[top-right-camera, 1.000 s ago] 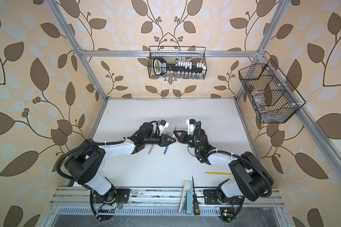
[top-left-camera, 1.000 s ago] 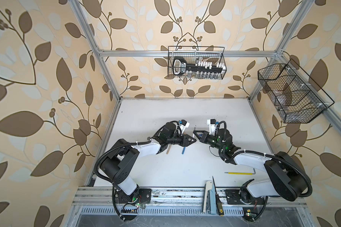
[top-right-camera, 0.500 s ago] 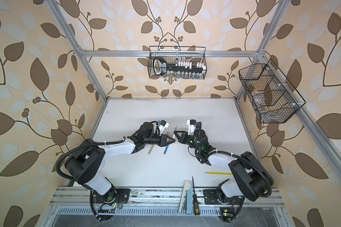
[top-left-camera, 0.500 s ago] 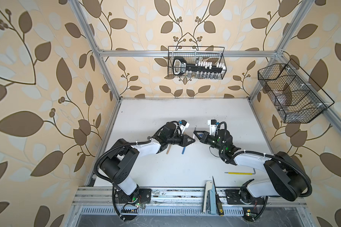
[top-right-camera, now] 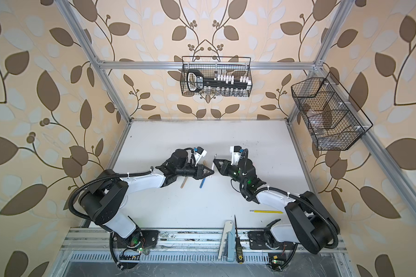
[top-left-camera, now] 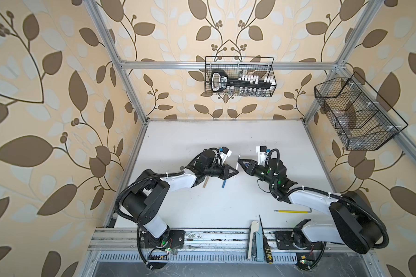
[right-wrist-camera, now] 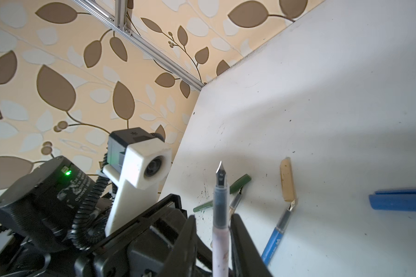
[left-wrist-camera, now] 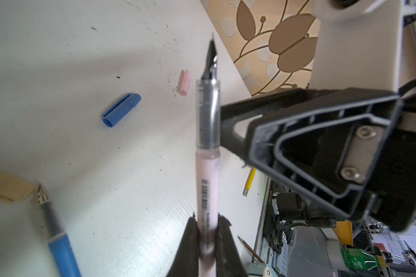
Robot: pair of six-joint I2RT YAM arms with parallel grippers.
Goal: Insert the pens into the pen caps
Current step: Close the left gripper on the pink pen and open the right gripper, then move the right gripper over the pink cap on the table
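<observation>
- left end effector [left-wrist-camera: 207,219] pinches pink pen [left-wrist-camera: 207,182] by the tail
- right end effector [right-wrist-camera: 213,217] jaws gape around it, no grip
- pink cap [left-wrist-camera: 184,82] on counter [left-wrist-camera: 106,167] past the nib, right arm's closer I reckon

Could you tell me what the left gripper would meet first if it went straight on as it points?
Probably the right gripper, facing the left gripper almost tip to tip across the pink pen in both top views; relative height is unclear.

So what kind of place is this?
Probably a robotics test cell: two black-and-white robot arms bolted to a rail, an aluminium frame with leaf-patterned panels, a hanging black wire basket.
</observation>
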